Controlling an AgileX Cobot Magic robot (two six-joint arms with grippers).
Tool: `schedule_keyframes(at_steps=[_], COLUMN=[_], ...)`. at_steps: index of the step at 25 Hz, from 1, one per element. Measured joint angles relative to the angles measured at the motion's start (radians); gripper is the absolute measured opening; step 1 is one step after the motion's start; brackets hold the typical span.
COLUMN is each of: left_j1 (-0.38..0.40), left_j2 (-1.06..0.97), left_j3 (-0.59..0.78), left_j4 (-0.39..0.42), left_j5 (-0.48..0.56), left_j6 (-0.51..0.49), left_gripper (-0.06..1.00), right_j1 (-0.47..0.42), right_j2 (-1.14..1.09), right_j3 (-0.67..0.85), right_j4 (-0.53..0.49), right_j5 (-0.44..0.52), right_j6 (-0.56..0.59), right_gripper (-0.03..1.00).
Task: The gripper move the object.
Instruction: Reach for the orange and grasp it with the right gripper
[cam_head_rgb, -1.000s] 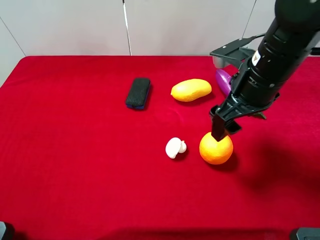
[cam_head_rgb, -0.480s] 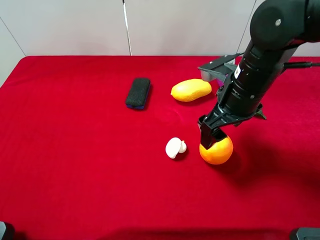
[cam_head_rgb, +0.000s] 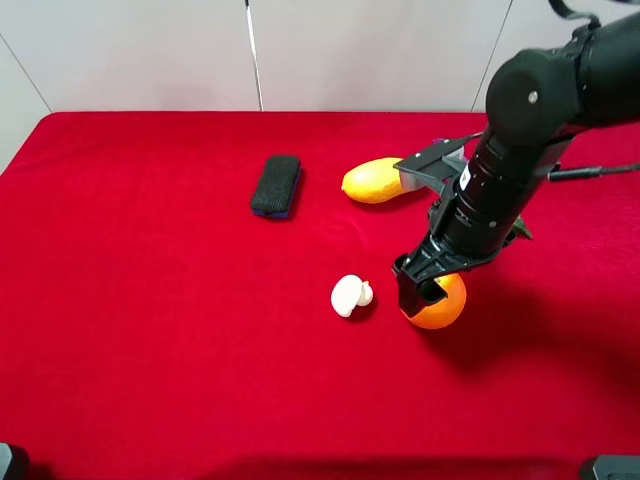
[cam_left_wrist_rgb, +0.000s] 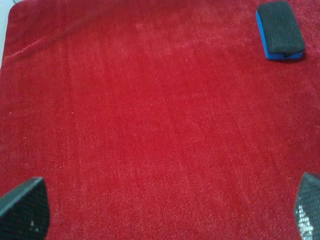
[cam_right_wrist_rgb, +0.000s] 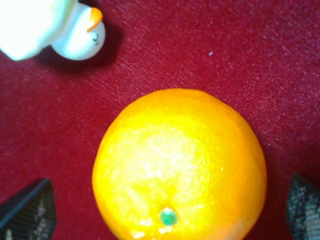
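Note:
The orange (cam_head_rgb: 441, 304) lies on the red cloth right of centre; it fills the right wrist view (cam_right_wrist_rgb: 180, 165). My right gripper (cam_head_rgb: 424, 290) is open and lowered over it. One black finger (cam_head_rgb: 408, 295) stands against the orange's left side. In the right wrist view the two fingertips (cam_right_wrist_rgb: 30, 212) sit wide apart on either side of the fruit, and the right gripper (cam_right_wrist_rgb: 167, 207) is not closed on it. My left gripper (cam_left_wrist_rgb: 165, 207) is open over bare red cloth, away from the orange.
A white toy duck lies just left of the orange and shows in the right wrist view (cam_right_wrist_rgb: 50, 27). A yellow mango (cam_head_rgb: 372, 181) lies behind, partly covered by the arm. A black and blue eraser (cam_head_rgb: 276, 186) sits further left, also in the left wrist view (cam_left_wrist_rgb: 280, 29).
My right arm has come down and shifted left, bringing the gripper from above the orange to around it. The orange and the other things have not moved.

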Motion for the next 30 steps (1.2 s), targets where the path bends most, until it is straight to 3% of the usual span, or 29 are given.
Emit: schedule_keyframes(at_steps=[14,24,28,30], left_j1=[0.000,0.000,0.000,0.000], left_j2=[0.000,0.000,0.000,0.000], left_j3=[0.000,0.000,0.000,0.000], left_j4=[0.000,0.000,0.000,0.000], left_j5=[0.000,0.000,0.000,0.000], left_j6=[0.000,0.000,0.000,0.000], left_gripper=[0.98,0.98,0.98,0.98], right_j1=[0.000,0.000,0.000,0.000], right_j2=[0.084,0.084,0.084,0.084], right_j3=[0.034,0.034,0.034,0.034], right_j4=[0.020,0.021,0.021,0.021], right_j5=[-0.110,-0.117,-0.116,-0.116], right_j6=[-0.018,-0.019,-0.019,-0.019], right_gripper=[0.69,0.69,0.56,0.56])
